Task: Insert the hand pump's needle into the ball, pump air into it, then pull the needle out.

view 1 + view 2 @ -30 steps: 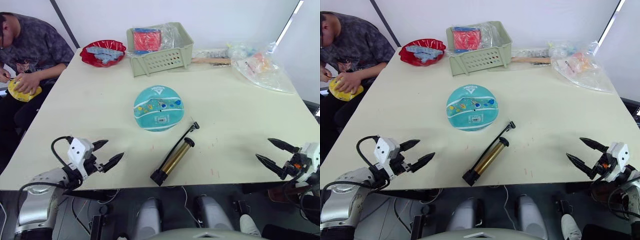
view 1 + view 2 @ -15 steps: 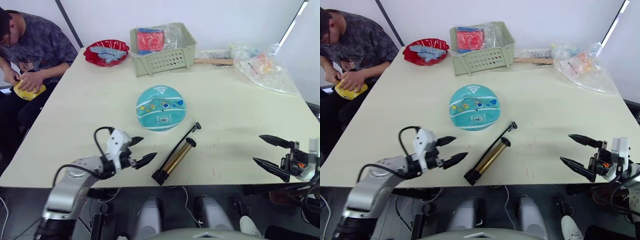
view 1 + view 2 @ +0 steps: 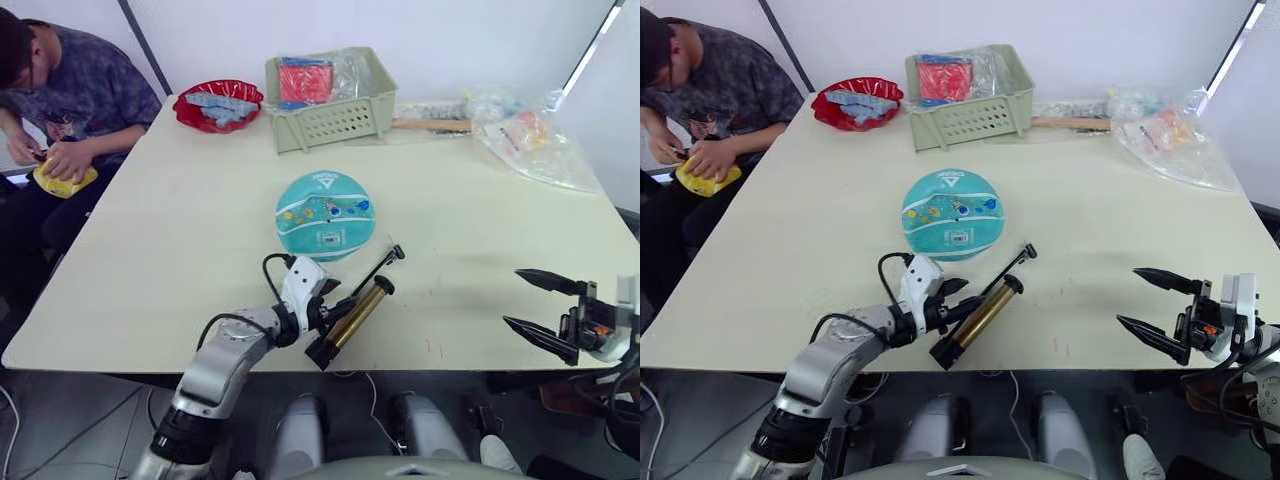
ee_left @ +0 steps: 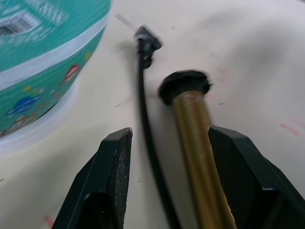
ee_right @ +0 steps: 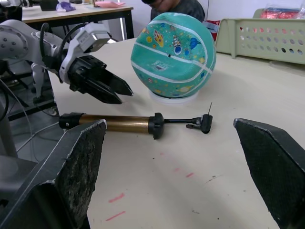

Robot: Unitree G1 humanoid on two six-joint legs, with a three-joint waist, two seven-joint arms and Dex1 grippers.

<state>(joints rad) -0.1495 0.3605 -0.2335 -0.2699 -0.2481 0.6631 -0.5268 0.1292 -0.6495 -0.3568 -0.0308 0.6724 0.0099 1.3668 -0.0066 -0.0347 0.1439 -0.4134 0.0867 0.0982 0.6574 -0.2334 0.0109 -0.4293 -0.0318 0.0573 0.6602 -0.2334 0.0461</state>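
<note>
The left arm reaches forward and inward over the table's near edge, its silver forearm bent at the elbow and a black cable looping over the white wrist block. The left gripper (image 3: 962, 299) lies low with its two black fingers (image 4: 112, 176) spread apart, pointing to the robot's right. The right arm stays out at the near right edge, and the right gripper (image 3: 543, 309) holds its two pointed black fingers wide apart, aimed to the robot's left.

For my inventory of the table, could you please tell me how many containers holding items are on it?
2: a red bowl at the far left corner and a pale green basket just right of it along the far edge. Others may be hidden beneath the plastic bags at the far right.
</note>
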